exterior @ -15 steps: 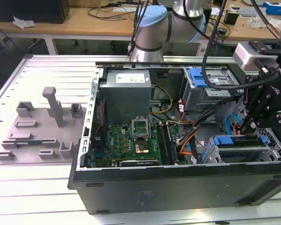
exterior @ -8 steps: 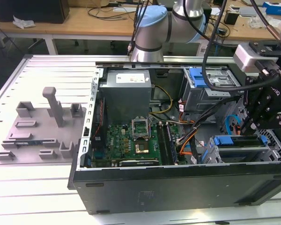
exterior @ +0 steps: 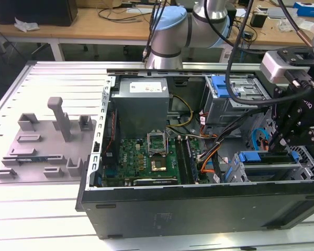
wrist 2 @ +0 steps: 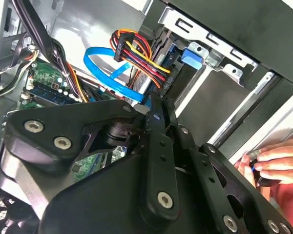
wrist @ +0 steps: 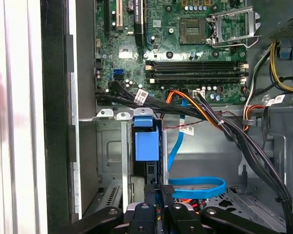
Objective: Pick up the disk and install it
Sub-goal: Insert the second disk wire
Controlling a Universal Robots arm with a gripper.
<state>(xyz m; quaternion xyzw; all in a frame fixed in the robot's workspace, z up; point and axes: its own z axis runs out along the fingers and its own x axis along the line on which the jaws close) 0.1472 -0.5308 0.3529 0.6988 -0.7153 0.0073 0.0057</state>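
Robot arm works a hard drive into the bay of an open desktop tower.

Nearest the wrist cameras, the pincer (wrist: 154, 195) is closed on the edge of the disk (wrist: 146, 146), which stands upright in its blue carrier between the metal rails of the drive cage (wrist: 123, 161), partly slid in. The drive looks rigid, fairly heavy and sensitive to knocks, so its narrow edges or carrier frame seem the safe hold. Just beside it loop a blue data cable (wrist: 195, 186) and a bundle of power wires (wrist 2: 139, 56) that could snag. Beyond lie the motherboard (wrist: 185, 63) and its processor socket (wrist: 193, 30). A person's hands hold a small black object. In the exterior view, a grey fixture tray (exterior: 47, 144) sits on the table (exterior: 36, 209).
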